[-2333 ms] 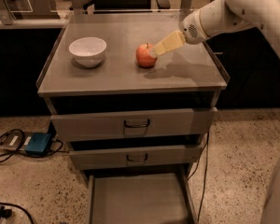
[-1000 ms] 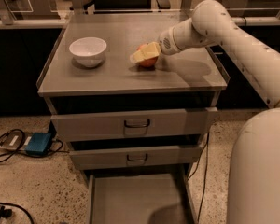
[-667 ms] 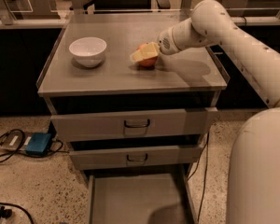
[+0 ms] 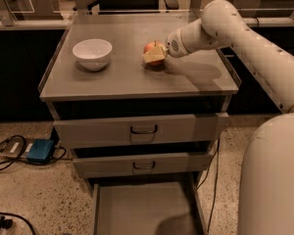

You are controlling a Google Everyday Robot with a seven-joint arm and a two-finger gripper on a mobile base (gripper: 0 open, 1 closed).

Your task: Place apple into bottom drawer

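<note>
The apple (image 4: 150,46), small and red-orange, is on the middle of the grey cabinet top (image 4: 112,77). My gripper (image 4: 154,57) reaches in from the right and is closing around the lower part of the apple, which still rests on the surface, with a shadow beneath it. The bottom drawer (image 4: 137,209) stands pulled open at the foot of the cabinet, and its flat grey floor is bare. The two upper drawers are closed.
A white bowl (image 4: 92,52) sits on the cabinet top to the left of the apple. My white arm (image 4: 274,175) fills the right foreground. A blue box (image 4: 39,151) and cables lie on the floor at the left.
The gripper closed in on the apple from the right. The apple now sits higher in the view than before, still on the cabinet top.
</note>
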